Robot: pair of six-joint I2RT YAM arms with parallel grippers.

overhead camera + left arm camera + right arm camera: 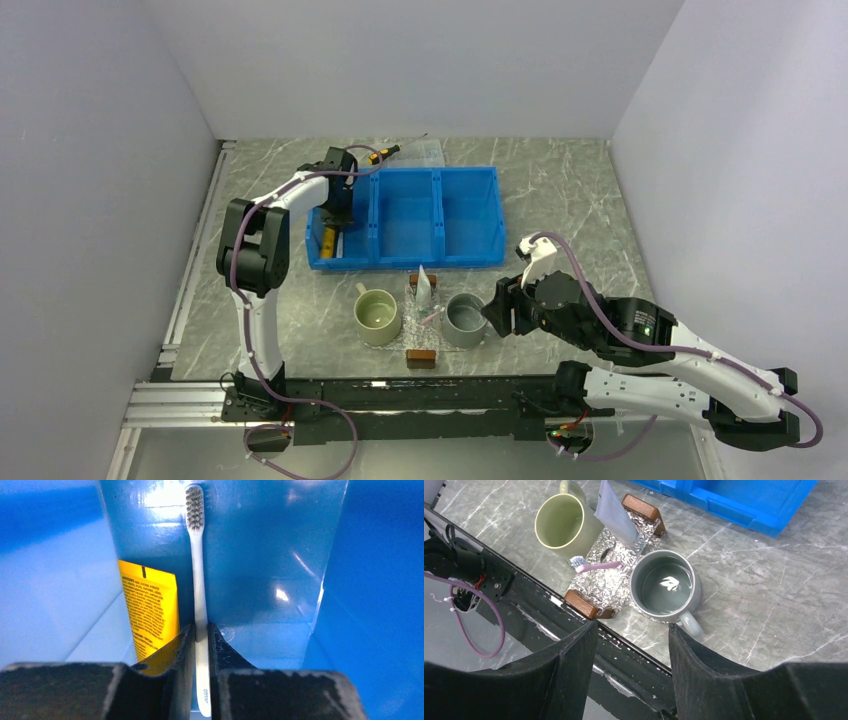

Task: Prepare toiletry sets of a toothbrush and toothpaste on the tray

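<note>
Blue bin [260,555] walls are surrounding the left gripper [200,630], which is pinching a white toothbrush [199,580] by its handle, with a yellow tube [150,610] just left of it. Meanwhile the right gripper [631,627] is hanging half-wide, holding nothing. Beyond its fingers the tray [589,606] is carrying a pink toothbrush [596,566] and toothpaste [614,515].

Mug [559,525] [666,585] x2, toothbrush [199,580] [596,566] x2, tube [150,610] [614,510] x2, tray [584,605] x1, bin [496,212] x1, screwdriver [380,155] x1

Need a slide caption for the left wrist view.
Left claw pinches a white toothbrush beside a yellow tube inside the blue bin.
</note>
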